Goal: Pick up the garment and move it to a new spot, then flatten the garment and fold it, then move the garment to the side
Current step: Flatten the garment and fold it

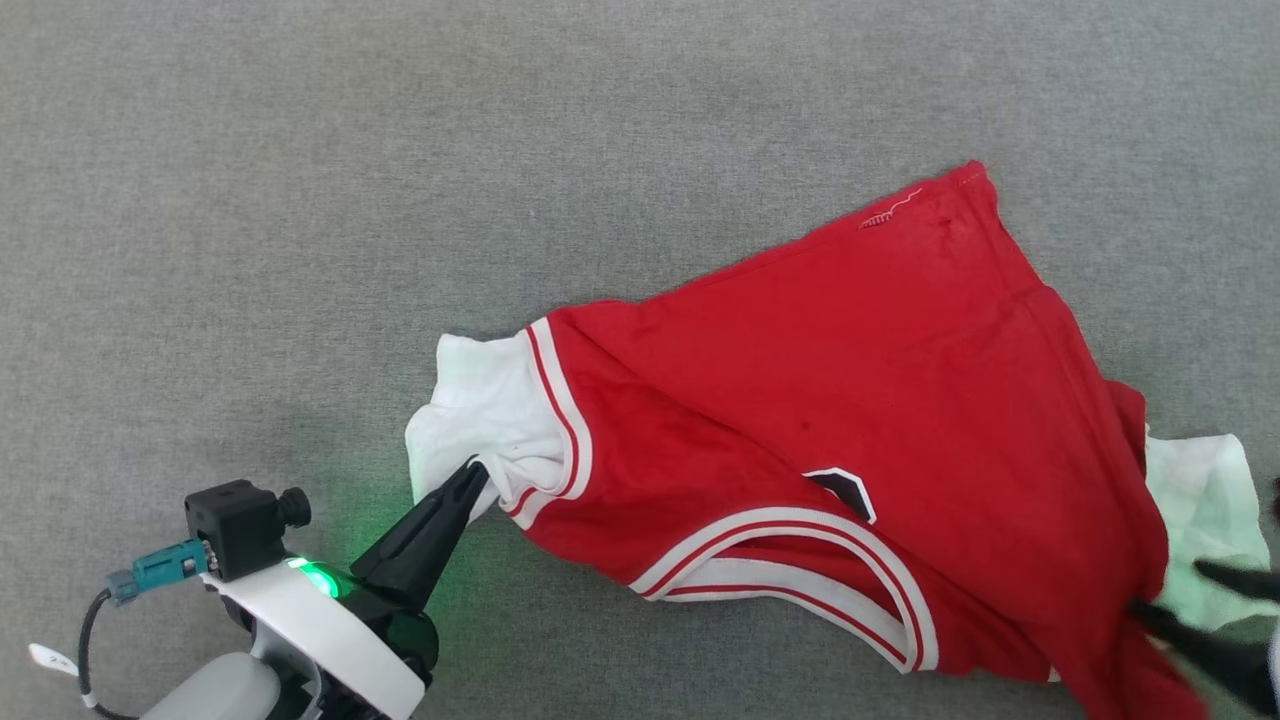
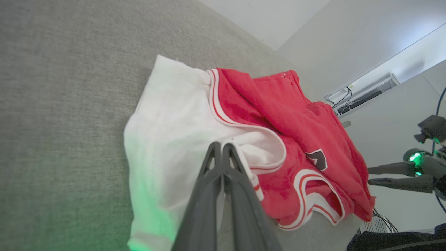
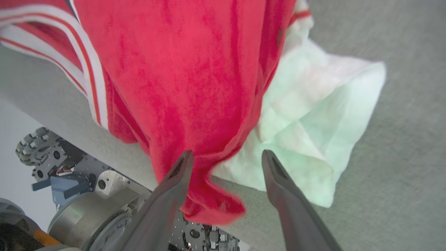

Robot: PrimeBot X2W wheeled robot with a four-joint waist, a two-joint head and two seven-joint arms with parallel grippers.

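The garment point(image 1: 860, 380), a red jersey with white sleeves and striped trim, lies crumpled on the grey surface point(image 1: 300, 200). My left gripper point(image 1: 475, 472) is shut on its white left sleeve point(image 1: 480, 410). The left wrist view shows the closed tips point(image 2: 221, 146) pinching the sleeve point(image 2: 174, 125) near the striped trim. My right gripper point(image 1: 1170, 592) stands open at the garment's lower right corner. In the right wrist view its spread fingers point(image 3: 226, 155) flank a loose red fold point(image 3: 205, 188) that hangs over the surface's front edge, beside the white right sleeve point(image 3: 313, 115).
Grey fabric surface stretches wide to the left and far side of the garment. Its front edge point(image 3: 87, 136) runs close under the garment's lower corner, with the robot's base point(image 3: 80, 195) below. A pale wall point(image 2: 348, 38) lies beyond the far edge.
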